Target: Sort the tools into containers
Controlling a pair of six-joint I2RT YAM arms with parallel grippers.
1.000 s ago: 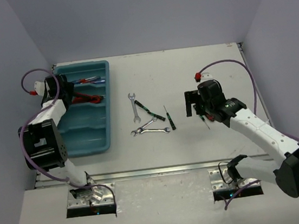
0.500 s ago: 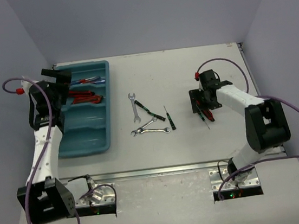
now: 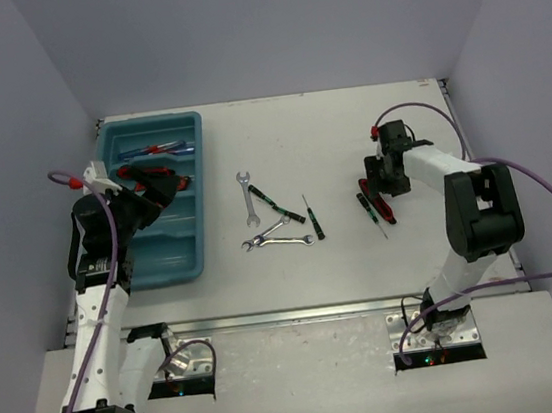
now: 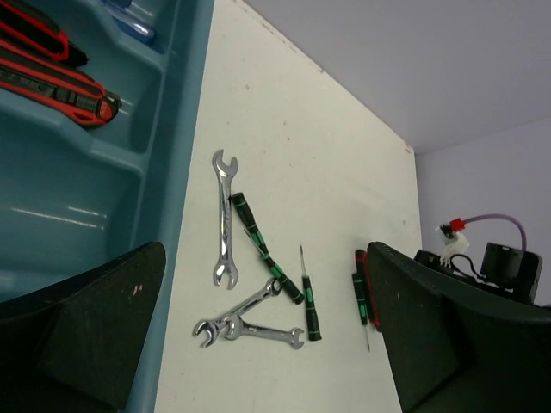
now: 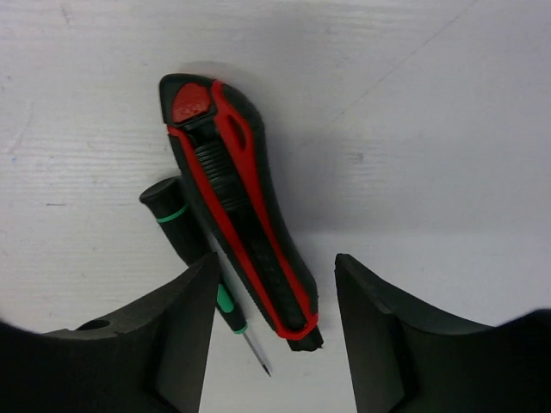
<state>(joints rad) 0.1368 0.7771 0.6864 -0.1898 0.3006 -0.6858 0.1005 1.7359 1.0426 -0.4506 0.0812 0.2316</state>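
Leftmost, left gripper [image 3: 158, 189] over tray [image 3: 161, 256], fingers wide, holding nothing; red-black tools [image 4: 52, 82] in second slot from far end. Mid-table: wrenches [image 3: 248, 198], screwdrivers [image 3: 313, 220] loose, unsorted. Far right, right gripper [image 3: 384, 181] low over red-black tool [image 5: 241, 224], fingers half-narrowed either side, not touching, prob. lined up w/ handle for pick.

Three wrenches [image 3: 248, 200] (silver), one tray [image 3: 161, 253]

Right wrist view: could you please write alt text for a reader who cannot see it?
A red-and-black tool lies on the white table between the open black fingers of the right gripper. A thin black-green screwdriver lies close alongside it.
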